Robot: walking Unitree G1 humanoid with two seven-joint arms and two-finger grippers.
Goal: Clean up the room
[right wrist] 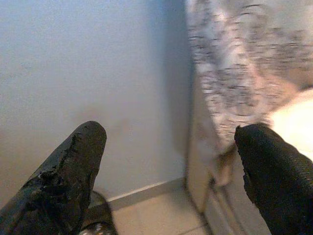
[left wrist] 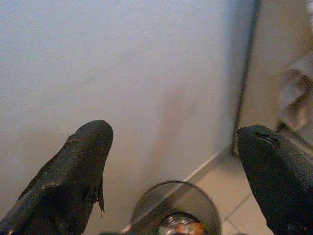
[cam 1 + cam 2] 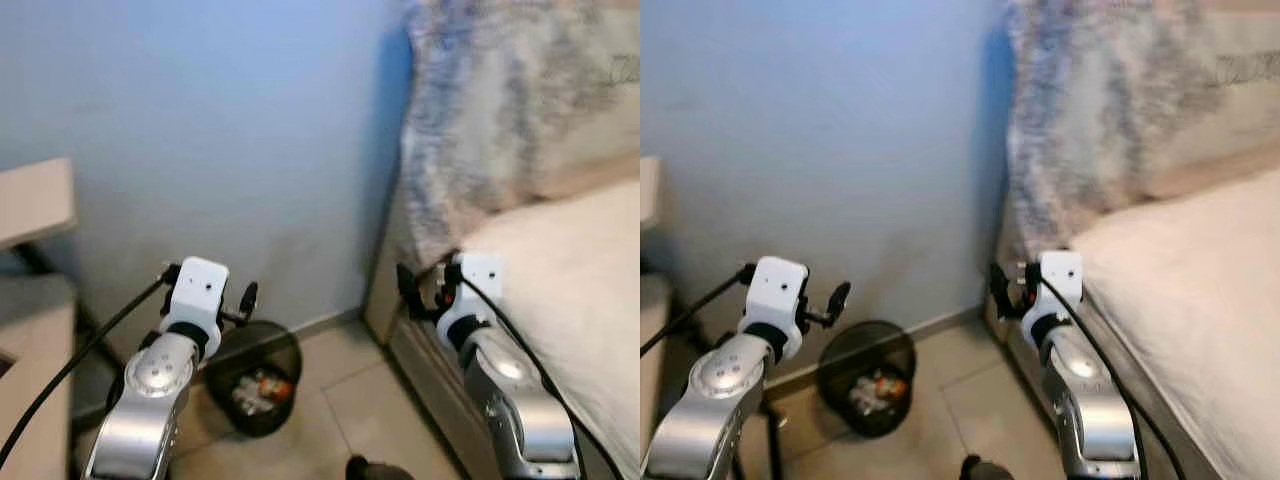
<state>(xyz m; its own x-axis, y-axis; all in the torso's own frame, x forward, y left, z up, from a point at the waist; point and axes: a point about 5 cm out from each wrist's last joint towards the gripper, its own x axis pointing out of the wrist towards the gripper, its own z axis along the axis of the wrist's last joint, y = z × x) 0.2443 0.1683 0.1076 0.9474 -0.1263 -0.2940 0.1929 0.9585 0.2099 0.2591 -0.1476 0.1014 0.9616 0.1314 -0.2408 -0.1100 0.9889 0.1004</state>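
Against the pale blue wall (image 3: pixel 220 120), low in the corner where it meets the floor, I see a round black mesh wastebasket (image 3: pixel 255 375) standing upright on beige floor tiles (image 3: pixel 340 400), and I am using it as my reference for everything else. Its wire sides look see-through, and inside it lies a small heap of crumpled litter (image 3: pixel 258 388) with spots of orange and white. My left gripper (image 2: pixel 176 161) hangs above the wastebasket, a little to the wall side, its two blunt, matte black fingers (image 2: pixel 78 166) spread wide with nothing between them; in its wrist view the basket's circular rim (image 2: pixel 176 205) sits below the gap. My right gripper (image 1: pixel 171 166) is off to the right of the wastebasket, up near the edge of the bed (image 3: pixel 560 270), fingers also splayed wide and empty, their rubbery surface looking scuffed and rough. Right of the wastebasket rises the bed's smooth beige side panel (image 3: pixel 385 270), topped by a plain cream mattress. A fuzzy mottled grey-and-white blanket (image 3: pixel 500 100) drapes from higher up the bed down toward that panel. Left of the wastebasket, the flat corner of a light wooden piece of furniture (image 3: pixel 35 200) juts toward me, and thin black cables (image 3: pixel 90 345) trail from both silver arms.
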